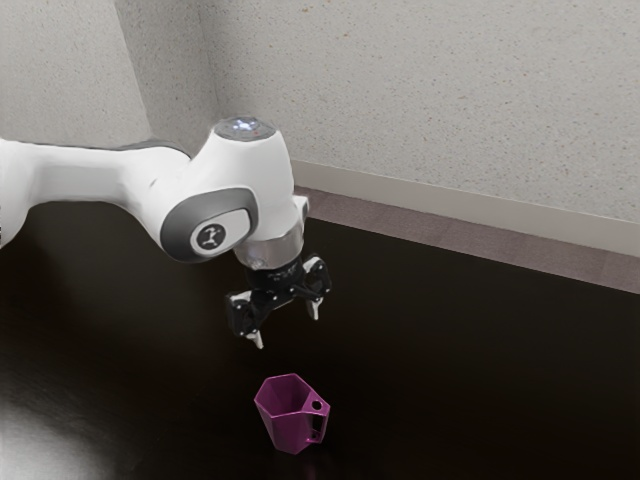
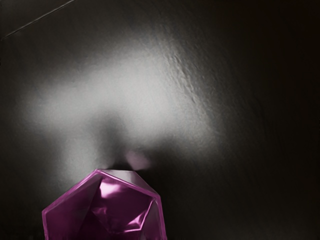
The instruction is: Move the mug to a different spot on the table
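Note:
A magenta faceted mug stands upright on the dark table, its small handle facing the exterior view's right. My black gripper hangs in the air above and slightly behind the mug, open, with nothing between its white-tipped fingers. In the wrist view the mug appears just under my hand, its hollow inside facing the camera, with a bright glare on the tabletop beyond it.
The table's far edge runs diagonally toward the exterior view's right, with a reddish floor strip and a light wall behind it. My white arm enters from the exterior view's left.

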`<action>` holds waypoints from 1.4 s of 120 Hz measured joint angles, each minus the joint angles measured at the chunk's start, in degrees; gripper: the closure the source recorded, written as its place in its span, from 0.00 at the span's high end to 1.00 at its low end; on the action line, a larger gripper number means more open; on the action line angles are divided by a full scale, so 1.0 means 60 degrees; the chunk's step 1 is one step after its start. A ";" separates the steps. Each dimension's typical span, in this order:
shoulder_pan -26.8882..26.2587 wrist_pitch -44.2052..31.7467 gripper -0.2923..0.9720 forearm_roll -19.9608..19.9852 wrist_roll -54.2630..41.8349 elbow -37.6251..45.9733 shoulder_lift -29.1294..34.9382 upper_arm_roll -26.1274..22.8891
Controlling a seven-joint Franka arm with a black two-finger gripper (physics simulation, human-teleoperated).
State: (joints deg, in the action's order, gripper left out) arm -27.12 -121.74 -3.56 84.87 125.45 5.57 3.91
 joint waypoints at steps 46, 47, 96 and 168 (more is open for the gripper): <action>-0.0559 -0.0677 0.77 0.0019 0.4738 0.0573 -0.0384 -0.0735; -0.0551 -0.0691 0.77 0.0018 0.4815 0.0587 -0.0395 -0.0746; -0.0463 -0.1167 0.77 0.0040 0.6962 0.0754 -0.0984 -0.1046; -0.0506 -0.1610 0.77 0.0092 0.7837 0.0760 -0.1728 -0.1047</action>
State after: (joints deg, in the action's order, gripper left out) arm -30.16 -131.40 -3.01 131.89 130.01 -4.80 -2.37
